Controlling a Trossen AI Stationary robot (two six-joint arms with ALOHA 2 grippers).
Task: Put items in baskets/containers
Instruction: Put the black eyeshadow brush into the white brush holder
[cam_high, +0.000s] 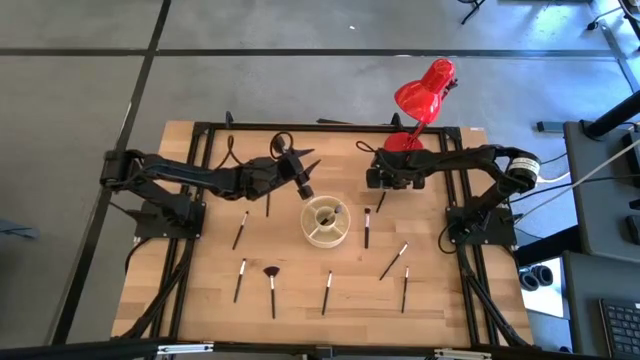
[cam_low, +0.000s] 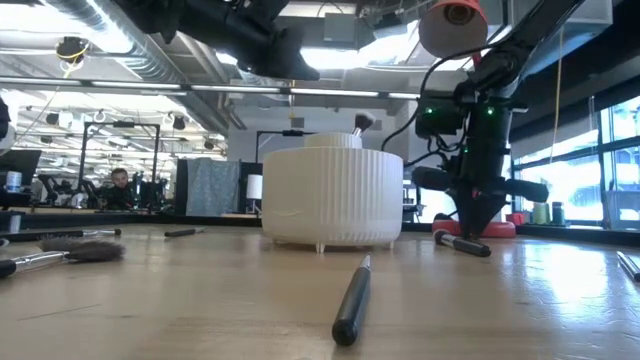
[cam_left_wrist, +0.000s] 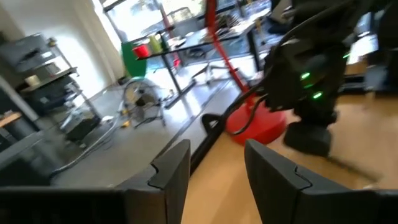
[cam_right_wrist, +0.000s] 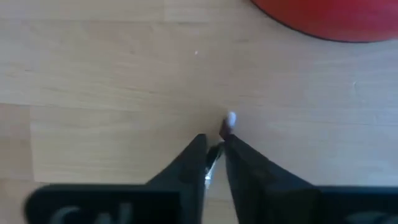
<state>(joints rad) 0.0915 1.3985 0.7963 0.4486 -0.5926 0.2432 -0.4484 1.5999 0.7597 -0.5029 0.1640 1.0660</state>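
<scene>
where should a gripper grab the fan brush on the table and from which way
Grip the fan brush on its thin dark handle, around mid-length, coming straight down from above with the jaws across the handle. It lies flat on the wooden table, fan head pointing toward the cup, with clear space on both sides. The wide reddish-brown head would likely splay if pinched, so the handle seems safer.

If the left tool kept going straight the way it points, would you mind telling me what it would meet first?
Probably the right arm just ahead, with the red lamp's base beside it; the left tool is open and empty, though depth is unclear.
</scene>
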